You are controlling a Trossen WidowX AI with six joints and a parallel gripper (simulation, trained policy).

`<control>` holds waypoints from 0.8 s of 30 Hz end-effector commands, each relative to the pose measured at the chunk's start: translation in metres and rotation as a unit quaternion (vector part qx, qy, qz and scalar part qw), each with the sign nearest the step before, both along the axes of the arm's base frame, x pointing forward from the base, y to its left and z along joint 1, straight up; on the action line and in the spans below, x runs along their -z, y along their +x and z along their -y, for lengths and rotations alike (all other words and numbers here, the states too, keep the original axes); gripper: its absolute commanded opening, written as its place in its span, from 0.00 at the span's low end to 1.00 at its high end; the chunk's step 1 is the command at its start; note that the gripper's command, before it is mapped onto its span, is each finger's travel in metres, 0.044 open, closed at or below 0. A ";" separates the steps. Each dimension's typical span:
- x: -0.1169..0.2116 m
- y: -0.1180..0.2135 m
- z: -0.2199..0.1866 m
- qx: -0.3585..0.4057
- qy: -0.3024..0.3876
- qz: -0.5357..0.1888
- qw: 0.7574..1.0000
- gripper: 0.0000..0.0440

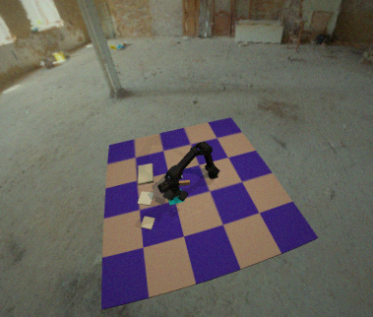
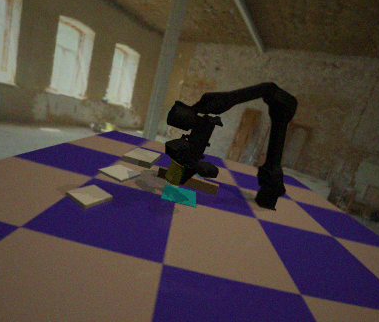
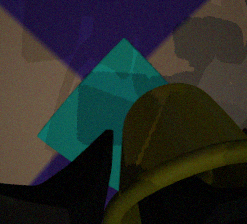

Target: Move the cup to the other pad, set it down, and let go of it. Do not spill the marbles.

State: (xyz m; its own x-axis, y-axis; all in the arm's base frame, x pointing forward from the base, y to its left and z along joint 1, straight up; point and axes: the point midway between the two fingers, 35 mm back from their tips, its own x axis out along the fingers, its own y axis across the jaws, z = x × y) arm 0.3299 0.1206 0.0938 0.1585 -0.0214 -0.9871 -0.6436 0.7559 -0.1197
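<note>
A dark yellow cup is in my gripper, which is shut on it. The cup looks somewhat tilted in the exterior view. It is held low, beside and partly over the teal pad; in the wrist view it covers the pad's right corner. I cannot tell whether its base touches anything. In the top view the arm hides the cup. The marbles cannot be made out. Of the other pad, only a pale blue sliver shows behind the bar in the exterior view.
A wooden bar stands behind the teal pad, close to the gripper. Three flat pale blocks lie on the checkered mat to the left: a larger one, a middle one and a near one.
</note>
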 end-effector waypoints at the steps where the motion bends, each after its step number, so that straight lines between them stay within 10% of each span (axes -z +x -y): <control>1: 0.011 -0.004 -0.002 0.004 -0.004 -0.005 1.000 0.00; 24: 0.018 0.001 -0.004 0.031 0.026 0.033 0.999 0.34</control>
State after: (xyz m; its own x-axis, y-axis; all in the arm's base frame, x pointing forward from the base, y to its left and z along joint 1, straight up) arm 0.3291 0.1233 0.0682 0.1985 -0.0002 -0.9801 -0.5898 0.7986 -0.1196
